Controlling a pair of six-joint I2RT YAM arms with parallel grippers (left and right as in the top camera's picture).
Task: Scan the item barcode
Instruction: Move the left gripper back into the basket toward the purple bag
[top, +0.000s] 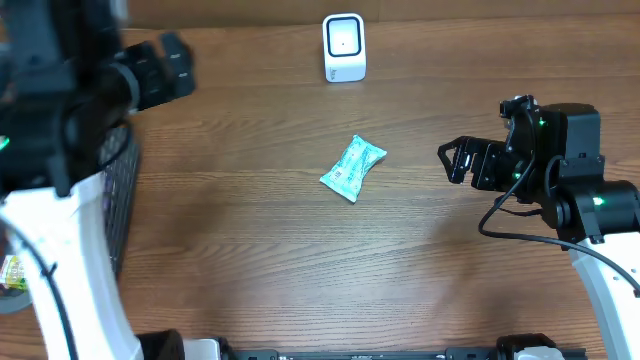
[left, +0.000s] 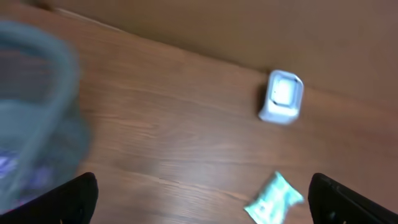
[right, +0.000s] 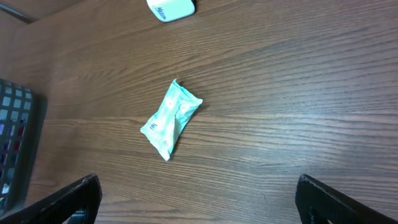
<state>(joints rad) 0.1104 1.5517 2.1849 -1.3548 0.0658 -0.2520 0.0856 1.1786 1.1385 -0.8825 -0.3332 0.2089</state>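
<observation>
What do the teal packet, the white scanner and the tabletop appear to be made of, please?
Packet: likely thin plastic film, slightly glossy, crinkled with crimped ends. Scanner: smooth white moulded plastic, judging by rounded corners. Tabletop: wood or wood-look laminate, matte; grain lines show, but which is unclear.

We see a small teal-and-white sealed packet (top: 353, 168) lying flat and slanted near the middle of the table (top: 250, 250). The white barcode scanner (top: 344, 47) stands upright by the far edge, well apart from it.

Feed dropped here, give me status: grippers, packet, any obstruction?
Left gripper open, empty. Right gripper open, empty. Teal packet lying flat, apart from white scanner. Nothing between them.
</observation>
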